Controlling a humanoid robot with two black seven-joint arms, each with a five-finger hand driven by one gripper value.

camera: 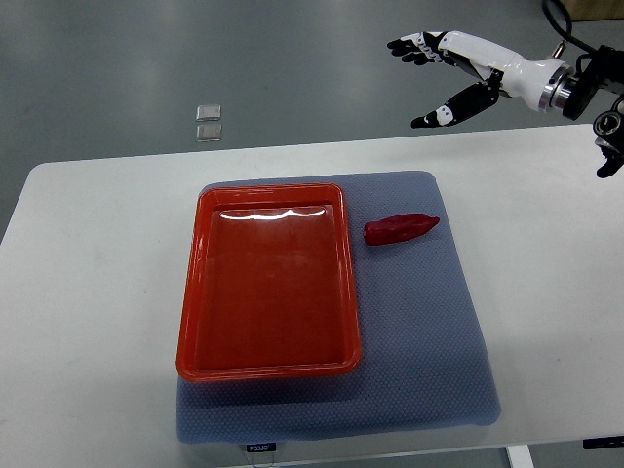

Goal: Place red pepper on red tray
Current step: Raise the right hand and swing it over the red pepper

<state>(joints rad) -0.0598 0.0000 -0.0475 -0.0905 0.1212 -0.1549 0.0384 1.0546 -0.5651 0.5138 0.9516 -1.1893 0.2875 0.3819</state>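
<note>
1. While nothing is touching it, the red pepper (401, 228) is lying on its side on the blue mat (429, 351), just beside the right rim of the red tray (191, 292) near the tray's far corner, with its tapered tip pointing to the picture's right and away from the tray.
2. Sitting on the same mat, the red tray is taking up the mat's left and middle part; its floor is showing bare and is catching a bright reflection along the far edge.
3. Spreading under both, the blue mat is lying on the white worktop (88, 292), whose near edge is running out of the picture at the bottom.
4. Between the pepper and the tray, only a narrow strip of mat is showing, and nothing is standing over or around the pepper.
5. Beyond the worktop's far edge, two small pale squares (209, 123) are sitting on the grey floor (117, 68), one just behind the other.
6. Coming in from the right edge at the top, the right hand (441, 80) is hanging over the floor past the worktop's far edge, well apart from the pepper, with its dark-tipped fingers (409, 47) spread wide, the thumb set apart below them, holding nothing.
</note>
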